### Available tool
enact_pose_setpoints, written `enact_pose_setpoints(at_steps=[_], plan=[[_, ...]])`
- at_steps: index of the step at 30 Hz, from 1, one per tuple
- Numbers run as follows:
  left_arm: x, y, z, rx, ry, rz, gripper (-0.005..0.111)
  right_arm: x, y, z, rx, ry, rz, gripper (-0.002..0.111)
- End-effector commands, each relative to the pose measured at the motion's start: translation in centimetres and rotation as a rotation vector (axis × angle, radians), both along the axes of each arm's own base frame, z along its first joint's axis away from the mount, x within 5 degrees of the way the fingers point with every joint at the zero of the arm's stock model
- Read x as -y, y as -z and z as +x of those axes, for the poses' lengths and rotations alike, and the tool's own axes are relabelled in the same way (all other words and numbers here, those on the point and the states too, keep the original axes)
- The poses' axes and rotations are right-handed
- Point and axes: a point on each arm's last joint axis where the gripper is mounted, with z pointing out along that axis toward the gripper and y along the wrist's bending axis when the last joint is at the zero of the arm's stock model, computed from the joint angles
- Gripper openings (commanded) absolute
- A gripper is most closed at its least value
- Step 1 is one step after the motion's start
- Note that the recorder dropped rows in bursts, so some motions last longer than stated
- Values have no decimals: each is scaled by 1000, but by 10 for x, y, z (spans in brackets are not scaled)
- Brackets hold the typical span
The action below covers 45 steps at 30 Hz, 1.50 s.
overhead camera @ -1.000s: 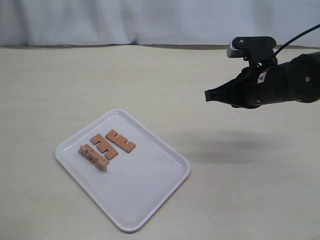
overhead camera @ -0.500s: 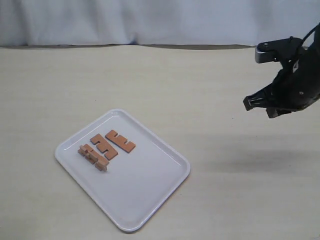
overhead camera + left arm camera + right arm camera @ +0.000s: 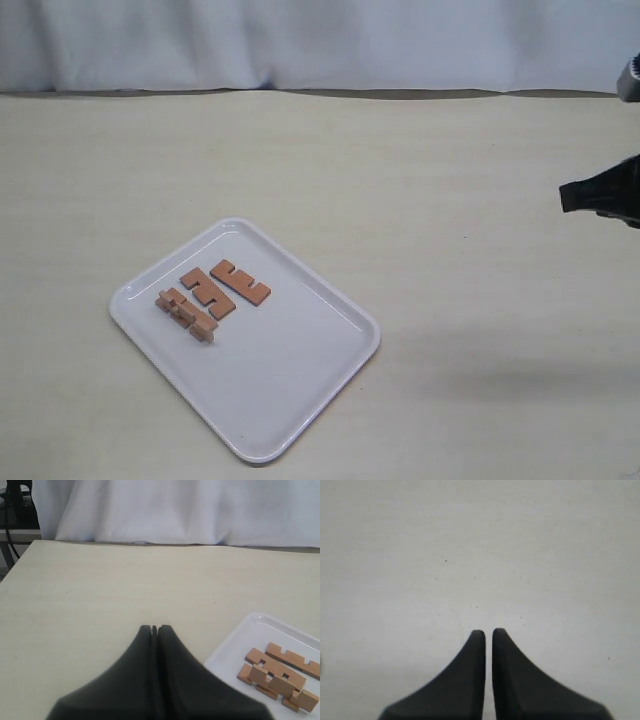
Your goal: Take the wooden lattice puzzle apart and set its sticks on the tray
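Note:
The white tray (image 3: 290, 390) lies left of centre on the table. Two reddish-brown notched sticks lie flat on it side by side, one (image 3: 240, 282) further back and one (image 3: 208, 292) beside it. A small clump of sticks (image 3: 188, 314) sits next to them, seemingly still crossed. The left wrist view shows the tray's corner (image 3: 235, 645) and the sticks (image 3: 276, 672) off to one side of my left gripper (image 3: 155, 627), which is shut and empty. My right gripper (image 3: 563, 198) hangs at the far right edge, far from the tray; its fingers (image 3: 489, 631) are shut on nothing.
The beige table (image 3: 420, 180) stretches around the tray. A white cloth backdrop (image 3: 300, 40) hangs behind its far edge. The left arm does not show in the exterior view.
My right arm has swung away to the right, from mid-table to the frame's right edge. The tray and sticks have not moved.

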Motion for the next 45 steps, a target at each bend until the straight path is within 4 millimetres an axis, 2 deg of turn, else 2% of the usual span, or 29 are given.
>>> enact_pose_setpoints(at_steps=[1, 6, 10, 15, 19, 29, 45], plan=[[0, 0, 0, 8, 7, -3, 0, -4, -13, -21, 164, 5, -25, 5], [0, 0, 0, 8, 7, -3, 0, -9, -33, -43, 382, 25, -39, 5], [0, 0, 0, 8, 7, -3, 0, -13, -58, -59, 558, 17, -73, 5], [0, 0, 0, 8, 7, -3, 0, -17, -71, -80, 620, 10, -104, 5], [0, 0, 0, 8, 7, -3, 0, -22, -71, -99, 705, 9, -100, 5], [0, 0, 0, 8, 7, -3, 0, -34, -51, -148, 1003, -12, -158, 5], [1, 0, 0, 10, 8, -6, 0, -45, -45, -200, 1216, -4, -145, 5]])
